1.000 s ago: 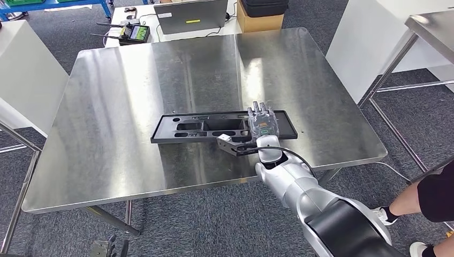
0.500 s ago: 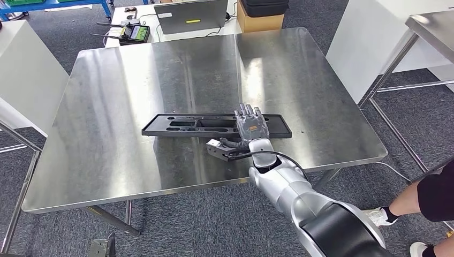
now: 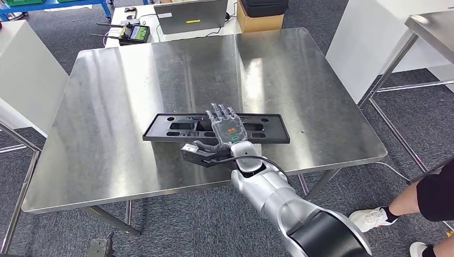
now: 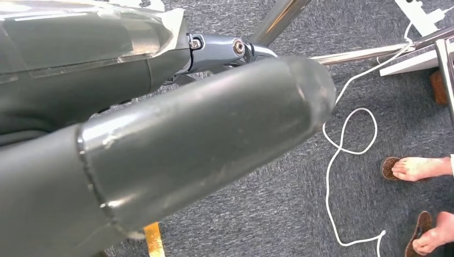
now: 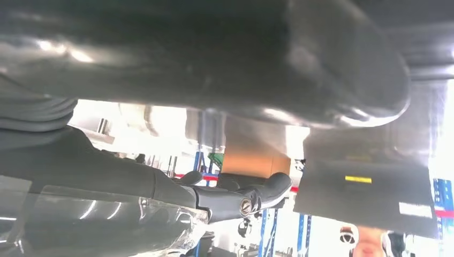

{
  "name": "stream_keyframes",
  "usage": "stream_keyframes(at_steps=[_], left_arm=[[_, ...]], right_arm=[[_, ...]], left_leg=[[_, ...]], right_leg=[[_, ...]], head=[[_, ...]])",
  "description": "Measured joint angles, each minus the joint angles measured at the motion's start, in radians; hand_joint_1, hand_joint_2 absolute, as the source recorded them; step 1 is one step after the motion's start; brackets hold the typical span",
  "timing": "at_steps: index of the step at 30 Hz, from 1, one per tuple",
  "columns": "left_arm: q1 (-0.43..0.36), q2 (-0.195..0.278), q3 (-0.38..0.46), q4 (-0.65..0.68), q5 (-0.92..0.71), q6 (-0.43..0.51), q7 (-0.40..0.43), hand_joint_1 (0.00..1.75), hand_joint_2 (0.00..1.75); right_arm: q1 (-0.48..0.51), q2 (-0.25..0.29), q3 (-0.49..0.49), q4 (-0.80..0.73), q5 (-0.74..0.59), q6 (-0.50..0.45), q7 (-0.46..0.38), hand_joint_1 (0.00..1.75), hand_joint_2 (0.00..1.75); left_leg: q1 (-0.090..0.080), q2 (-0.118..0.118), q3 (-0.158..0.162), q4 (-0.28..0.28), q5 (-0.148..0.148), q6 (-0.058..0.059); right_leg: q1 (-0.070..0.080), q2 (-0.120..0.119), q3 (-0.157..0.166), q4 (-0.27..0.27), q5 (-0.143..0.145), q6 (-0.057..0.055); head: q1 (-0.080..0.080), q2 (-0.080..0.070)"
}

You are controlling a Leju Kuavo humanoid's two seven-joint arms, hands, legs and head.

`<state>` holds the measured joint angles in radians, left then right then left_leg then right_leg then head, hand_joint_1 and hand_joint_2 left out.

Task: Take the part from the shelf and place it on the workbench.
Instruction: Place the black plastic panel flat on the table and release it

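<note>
nearest the robot, the right hand [image 3: 227, 127] reached over the near edge of the workbench [image 3: 107, 160], back of the hand up and open fingers passing above the middle of the black part [image 3: 176, 128]. how close they came to it could not be told from the head view.

the part, a long flat moulded plastic tray with cut-outs and a raised rim, lay lengthwise on the steel, parallel to the near edge and roughly central along it. it looked light and stiff, though long enough to tip or swing if held at one end; a grasp at mid-length over the rim seemed the sensible place. bare steel would probably let it slide easily.

beyond the far edge stood a laptop [image 3: 191, 16] and a remote controller [image 3: 134, 33].

the right wrist view gave a thick thumb close against a dark surface, too blurred to judge contact. the left wrist view showed the left hand's [image 4: 160, 134] thumb over carpet, with a white cable [image 4: 342, 160] and a person's sandalled feet [image 4: 415, 168].
</note>
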<state>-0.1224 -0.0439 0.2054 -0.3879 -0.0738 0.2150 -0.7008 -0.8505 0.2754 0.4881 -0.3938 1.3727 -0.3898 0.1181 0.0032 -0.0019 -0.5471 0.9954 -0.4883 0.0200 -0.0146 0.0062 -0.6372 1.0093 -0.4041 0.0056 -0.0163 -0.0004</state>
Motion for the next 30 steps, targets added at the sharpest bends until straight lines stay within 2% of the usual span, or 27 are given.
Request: stream_keyframes(at_steps=[15,19,21,24,28,30], left_arm=[[0.005,0.001,0.002,-0.002,0.0,0.007,0.0,0.0,0.0],[0.012,0.001,0.003,-0.007,0.001,0.013,0.0,0.0,0.0],[0.019,0.001,0.004,-0.013,0.003,0.019,0.0,0.0,0.0],[0.026,0.001,0.012,-0.017,0.008,0.028,0.0,0.0,0.0],[0.037,0.001,0.025,-0.019,0.01,0.038,0.0,0.0,0.0],[0.043,0.001,0.029,-0.019,0.01,0.04,0.0,0.0,0.0]], right_arm=[[0.011,0.007,-0.031,-0.058,-0.003,-0.014,-0.016,0.0,0.0],[0.023,0.01,-0.041,-0.079,-0.048,-0.043,-0.075,0.0,0.0],[0.039,0.019,-0.06,-0.106,-0.137,-0.048,-0.162,0.0,0.0],[0.075,0.044,-0.107,-0.171,-0.354,-0.003,-0.318,0.0,0.0],[0.147,0.061,-0.141,-0.319,-0.796,0.188,-0.494,0.0,0.0],[0.189,0.062,-0.144,-0.404,-0.959,0.274,-0.542,0.0,0.0]], left_leg=[[0.0,0.0,0.0,0.0,0.0,0.0],[0.0,0.0,0.0,0.0,0.0,0.0],[0.0,0.0,0.0,0.0,0.0,0.0],[0.0,0.0,0.0,0.0,0.0,0.0],[0.0,0.0,0.0,0.0,0.0,0.0],[0.0,0.0,0.0,0.0,-0.001,-0.001]], right_leg=[[-0.001,0.0,0.001,0.0,0.0,0.0],[0.0,0.0,0.001,0.0,0.0,0.0],[0.0,0.0,0.001,0.0,0.0,0.0],[0.0,0.0,0.0,0.0,0.0,0.0],[0.0,0.0,0.001,0.0,0.0,0.0],[0.0,0.0,0.001,0.0,0.0,0.0]], head=[[0.0,0.0],[0.0,0.0],[0.0,0.0],[0.0,0.0],[0.0,0.0],[0.0,0.0]])
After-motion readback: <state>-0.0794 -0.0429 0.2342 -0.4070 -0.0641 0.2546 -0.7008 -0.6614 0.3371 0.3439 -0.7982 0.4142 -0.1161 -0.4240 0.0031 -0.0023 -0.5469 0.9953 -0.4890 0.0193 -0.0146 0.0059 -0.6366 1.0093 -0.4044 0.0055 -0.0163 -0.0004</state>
